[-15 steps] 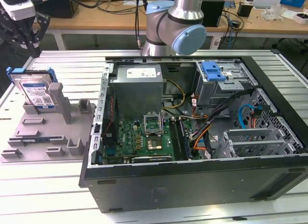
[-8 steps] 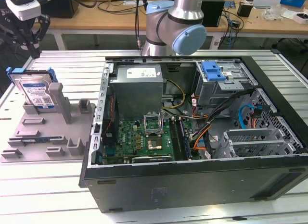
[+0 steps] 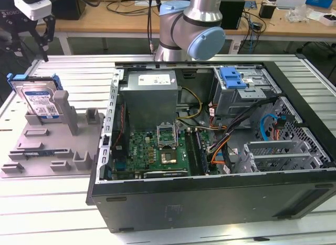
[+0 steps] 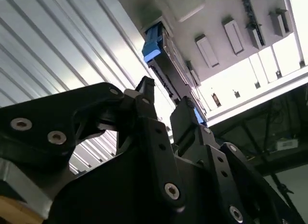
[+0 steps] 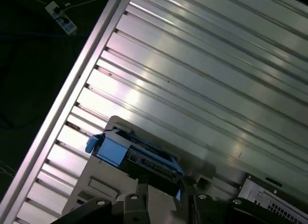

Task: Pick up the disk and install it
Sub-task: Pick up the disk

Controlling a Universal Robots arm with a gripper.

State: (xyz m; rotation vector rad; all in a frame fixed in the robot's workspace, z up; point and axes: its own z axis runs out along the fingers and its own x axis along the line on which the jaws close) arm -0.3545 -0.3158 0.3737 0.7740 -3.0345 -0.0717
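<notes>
Room: workshop; a wooden desk (image 3: 105,16) with cables stands behind the table.
Table: ribbed aluminium (image 3: 68,66), carrying all the gear.
Case: open computer case (image 3: 210,203) lying on its side, on the exterior view's right; a blue bracket (image 3: 233,77) sits on its drive cage.
Arm: grey and blue (image 3: 191,24), rising behind the case.
Stand: grey plastic (image 3: 47,155), flat on the table, just beside the case on the exterior view's left.
Disk: (image 3: 41,100) propped on edge in the stand, label facing out, blue frame around it.
Claw: (image 4: 166,95) partly open and gripping nothing; it hangs above the disk, apart from it, and the disk shows through the gap between the black fingers (image 4: 144,118).
Count: one arm, one claw, two fingers, one disk, one stand, one case.
</notes>
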